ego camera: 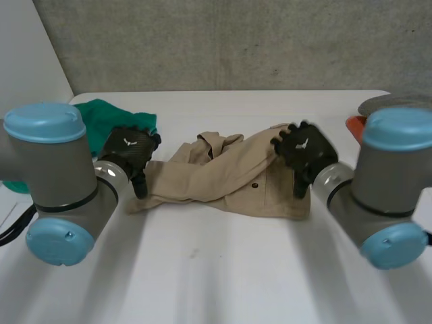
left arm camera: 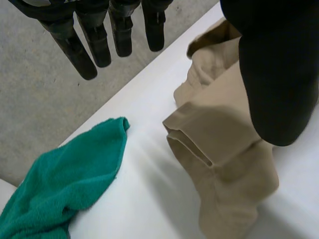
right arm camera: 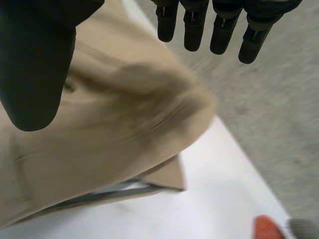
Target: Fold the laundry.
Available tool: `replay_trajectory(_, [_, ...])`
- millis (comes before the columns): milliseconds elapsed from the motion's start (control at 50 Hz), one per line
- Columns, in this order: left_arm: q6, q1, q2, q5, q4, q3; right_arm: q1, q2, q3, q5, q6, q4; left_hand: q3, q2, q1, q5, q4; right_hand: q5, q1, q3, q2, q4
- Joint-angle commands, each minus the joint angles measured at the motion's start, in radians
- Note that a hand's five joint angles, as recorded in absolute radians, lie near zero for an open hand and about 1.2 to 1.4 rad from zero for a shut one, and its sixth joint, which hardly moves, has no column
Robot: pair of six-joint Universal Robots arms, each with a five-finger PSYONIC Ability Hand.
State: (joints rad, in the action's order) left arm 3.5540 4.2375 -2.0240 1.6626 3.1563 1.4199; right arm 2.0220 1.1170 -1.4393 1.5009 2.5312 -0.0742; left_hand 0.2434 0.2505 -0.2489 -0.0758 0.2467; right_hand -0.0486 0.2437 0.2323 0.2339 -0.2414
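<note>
You have the left hand (ego camera: 131, 152) and right hand (ego camera: 305, 150) at opposite ends of the beige garment (ego camera: 229, 177), fingers straight, spread from thumbs, pinching nothing

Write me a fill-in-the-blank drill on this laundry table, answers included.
1. The towel beside the left robot hand is ___ in colour.
2. The beige garment lies on a ___ table.
3. The right robot hand, fingers straight, is above one end of the ___, far from the towel.
4. By the robot's own sides, the towel lies to the garment's ___.

Missing words: green; white; garment; left.
</note>
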Motion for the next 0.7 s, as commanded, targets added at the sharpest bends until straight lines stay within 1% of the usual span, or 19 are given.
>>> replay_trajectory(20, [-0.001,-0.013,-0.019,-0.029,-0.041,-0.027,-0.042,0.014,0.045,-0.048,-0.029,0.024,0.123,0.116,-0.117,-0.116,0.119,0.013,-0.034,-0.023,-0.024,0.032])
replay_trajectory(140, [-0.001,-0.030,-0.099,-0.032,-0.042,-0.076,-0.048,-0.092,0.091,-0.110,-0.104,-0.032,0.117,0.110,-0.111,-0.110,0.114,0.016,-0.037,-0.025,-0.027,0.034])
replay_trajectory(160, [-0.001,-0.030,-0.113,-0.032,-0.044,-0.088,-0.048,-0.127,0.103,-0.137,-0.129,-0.058,0.117,0.110,-0.111,-0.110,0.114,0.013,-0.034,-0.023,-0.024,0.032])
replay_trajectory(220, [-0.001,-0.033,-0.163,-0.024,-0.055,-0.131,-0.048,-0.183,0.126,-0.168,-0.160,-0.094,0.117,0.110,-0.111,-0.110,0.114,0.010,-0.031,-0.020,-0.021,0.029])
replay_trajectory(240, [-0.001,-0.033,-0.174,-0.021,-0.059,-0.140,-0.048,-0.222,0.144,-0.183,-0.178,-0.130,0.117,0.110,-0.111,-0.110,0.114,-0.022,0.001,0.012,0.011,-0.003])
replay_trajectory(320, [0.000,-0.030,-0.222,-0.011,-0.067,-0.188,-0.045,-0.285,0.180,-0.194,-0.180,-0.213,0.140,0.133,-0.135,-0.133,0.137,-0.092,0.072,0.083,0.081,-0.074])
replay_trajectory(360, [-0.001,-0.027,-0.243,-0.007,-0.067,-0.210,-0.043,-0.312,0.195,-0.192,-0.177,-0.251,0.219,0.212,-0.214,-0.212,0.216,-0.157,0.136,0.147,0.146,-0.138])
replay_trajectory(420, [-0.001,-0.019,-0.275,0.000,-0.071,-0.248,-0.040,-0.358,0.226,-0.189,-0.172,-0.331,0.418,0.411,-0.413,-0.412,0.415,-0.300,0.280,0.291,0.290,-0.282])
replay_trajectory(440, [-0.003,-0.017,-0.280,0.000,-0.071,-0.254,-0.040,-0.368,0.233,-0.189,-0.170,-0.348,0.518,0.511,-0.513,-0.511,0.515,-0.350,0.330,0.341,0.339,-0.332])
replay_trajectory(460, [-0.006,-0.014,-0.288,-0.001,-0.065,-0.263,-0.040,-0.388,0.246,-0.188,-0.169,-0.387,0.763,0.756,-0.758,-0.756,0.760,-0.499,0.478,0.490,0.488,-0.481])
replay_trajectory(500, [-0.012,-0.013,-0.289,-0.007,-0.062,-0.274,-0.040,-0.399,0.250,-0.189,-0.164,-0.407,0.991,0.984,-0.985,-0.984,0.987,-0.600,0.579,0.591,0.589,-0.582])
replay_trajectory(520, [-0.018,-0.013,-0.288,-0.021,-0.061,-0.282,-0.042,-0.411,0.258,-0.188,-0.158,-0.430,1.151,1.144,-1.146,-1.144,1.148,-0.748,0.728,0.739,0.738,-0.730])
replay_trajectory(580, [-0.033,-0.011,-0.276,-0.056,-0.064,-0.295,-0.043,-0.421,0.272,-0.188,-0.144,-0.452,1.153,1.146,-1.147,-1.146,1.150,-1.101,1.080,1.092,1.090,-1.083])
replay_trajectory(600, [-0.037,-0.011,-0.271,-0.063,-0.064,-0.299,-0.046,-0.416,0.276,-0.186,-0.132,-0.458,1.153,1.146,-1.147,-1.146,1.150,-1.172,1.152,1.163,1.162,-1.154])
replay_trajectory(660, [-0.052,-0.007,-0.224,-0.072,-0.074,-0.303,-0.051,-0.388,0.281,-0.186,-0.105,-0.447,1.153,1.146,-1.147,-1.146,1.150,-1.173,1.153,1.164,1.162,-1.155])
replay_trajectory(700, [-0.063,-0.002,-0.184,-0.072,-0.082,-0.302,-0.060,-0.326,0.273,-0.185,-0.060,-0.411,1.153,1.146,-1.147,-1.146,1.150,-1.173,1.153,1.164,1.162,-1.155])
